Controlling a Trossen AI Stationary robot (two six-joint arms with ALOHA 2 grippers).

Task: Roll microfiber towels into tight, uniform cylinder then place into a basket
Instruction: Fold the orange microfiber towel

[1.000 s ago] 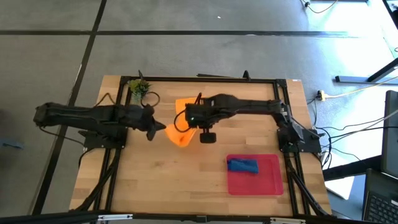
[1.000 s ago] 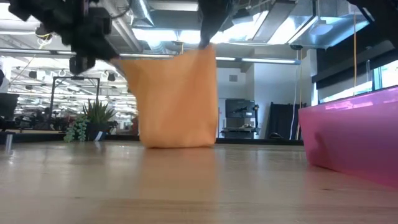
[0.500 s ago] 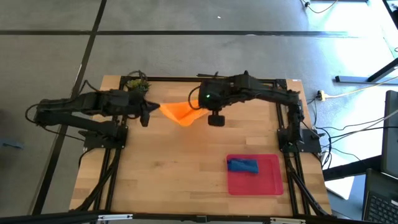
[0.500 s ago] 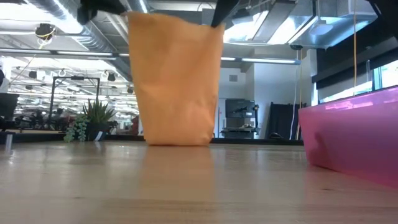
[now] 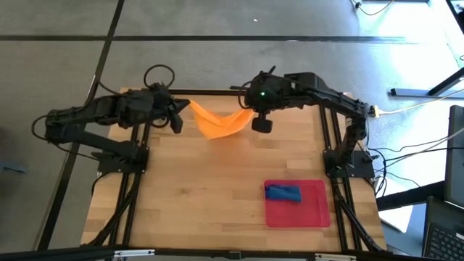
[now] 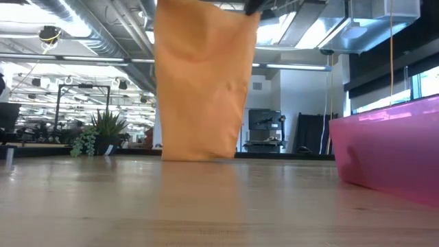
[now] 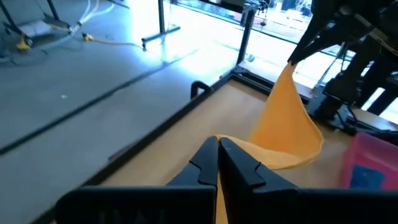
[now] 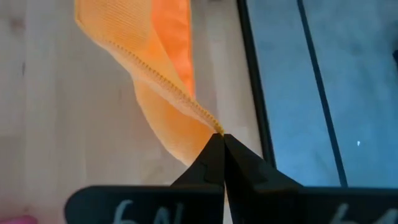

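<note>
Orange towel (image 5: 217,124) hangs between both grippers, left (image 5: 183,108) and right (image 5: 250,110), each pinching a corner; low view cuts off its top.

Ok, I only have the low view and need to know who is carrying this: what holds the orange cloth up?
Observer: Both arms do. The left pincer is shut on one corner of the orange cloth, and the right pincer is shut on another.
Operator: Where over the table is it?
Observer: Near the far edge of the table, hanging slack between the two arms.
Operator: Is that pink wall on my right empty?
Observer: No. It is the red tray, and a rolled blue cloth already lies in it, toward its left side as seen from above.
</note>
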